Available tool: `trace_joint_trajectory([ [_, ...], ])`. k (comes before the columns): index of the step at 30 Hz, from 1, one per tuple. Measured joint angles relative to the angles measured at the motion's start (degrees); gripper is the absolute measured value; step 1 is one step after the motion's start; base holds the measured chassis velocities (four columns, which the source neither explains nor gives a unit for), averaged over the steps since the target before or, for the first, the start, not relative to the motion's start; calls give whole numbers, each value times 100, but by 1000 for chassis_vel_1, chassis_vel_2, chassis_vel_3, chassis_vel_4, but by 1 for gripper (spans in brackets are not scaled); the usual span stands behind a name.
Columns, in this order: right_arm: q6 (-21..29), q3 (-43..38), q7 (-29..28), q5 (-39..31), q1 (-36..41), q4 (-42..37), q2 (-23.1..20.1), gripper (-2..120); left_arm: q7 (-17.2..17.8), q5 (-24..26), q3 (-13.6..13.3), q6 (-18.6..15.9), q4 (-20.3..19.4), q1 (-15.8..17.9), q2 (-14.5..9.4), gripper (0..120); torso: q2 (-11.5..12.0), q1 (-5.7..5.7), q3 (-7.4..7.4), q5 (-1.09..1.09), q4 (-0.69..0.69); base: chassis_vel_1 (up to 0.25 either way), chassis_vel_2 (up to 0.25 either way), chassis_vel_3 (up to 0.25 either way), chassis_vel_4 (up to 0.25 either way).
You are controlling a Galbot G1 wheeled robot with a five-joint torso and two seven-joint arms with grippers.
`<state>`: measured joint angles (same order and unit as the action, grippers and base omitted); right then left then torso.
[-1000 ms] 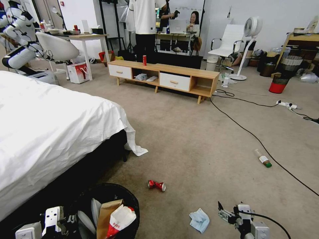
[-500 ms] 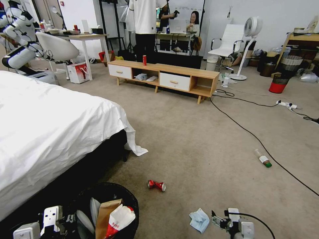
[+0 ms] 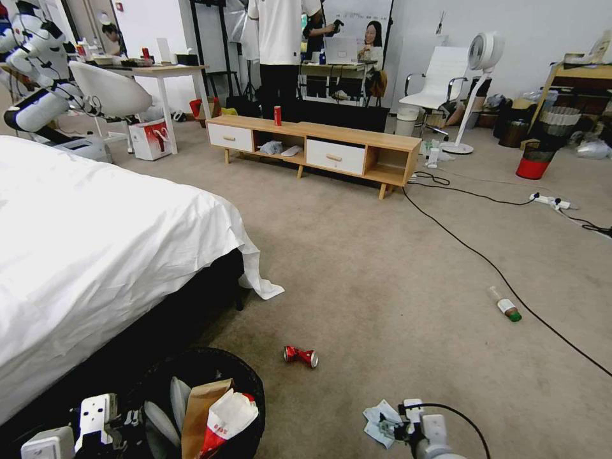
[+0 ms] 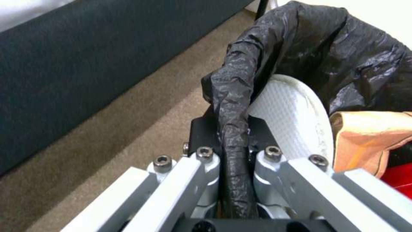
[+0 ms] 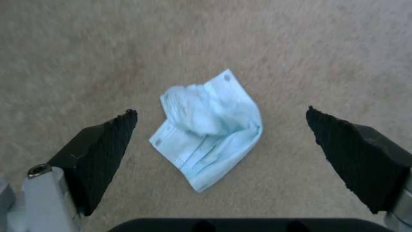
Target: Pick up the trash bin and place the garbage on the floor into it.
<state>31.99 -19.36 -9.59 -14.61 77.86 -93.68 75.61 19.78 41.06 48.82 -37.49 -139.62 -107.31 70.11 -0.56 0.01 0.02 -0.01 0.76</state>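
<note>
The black trash bin (image 3: 252, 382) hangs at the lower left beside the bed, and my left gripper (image 3: 131, 422) is shut on its liner-wrapped rim (image 4: 234, 135). Inside it sit a brown paper bag (image 3: 201, 414) and a red-white packet (image 3: 231, 417). A crumpled pale-blue face mask lies on the floor (image 3: 382, 268), and my right gripper (image 5: 220, 112) hovers straight above it, open, a finger on each side. In the head view the right gripper (image 3: 394, 426) partly covers the mask (image 3: 376, 421). A crushed red can (image 3: 299, 356) and a green-capped bottle (image 3: 505, 305) lie farther out.
The white-sheeted bed (image 3: 95, 242) fills the left side. A black cable (image 3: 497, 274) runs across the carpet past the bottle. A low wooden bench (image 3: 319, 150) with an upright red can (image 3: 277, 115) stands ahead. A red-bottomed bin (image 3: 534, 159) is far right.
My right gripper has moved left, from beside the mask to directly over it. The left gripper keeps its hold on the bin, which barely shifted.
</note>
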Motion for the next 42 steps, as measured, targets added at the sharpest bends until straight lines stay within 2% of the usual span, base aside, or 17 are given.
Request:
trace_joint_trajectory([
  [14, -77, 170, -42, 180, -597, 1039, 237, 100, 0, -20, 12, -6, -47, -16, 37, 4, 0, 0, 0, 1, 0, 0, 0, 0, 0],
  [42, 46, 118, -11, 256, -1142, 1637, 365, 100, 1, -13, 45, -13, -132, -59, 17, 4, 0, 0, 0, 0, 0, 0, 0, 0, 0],
])
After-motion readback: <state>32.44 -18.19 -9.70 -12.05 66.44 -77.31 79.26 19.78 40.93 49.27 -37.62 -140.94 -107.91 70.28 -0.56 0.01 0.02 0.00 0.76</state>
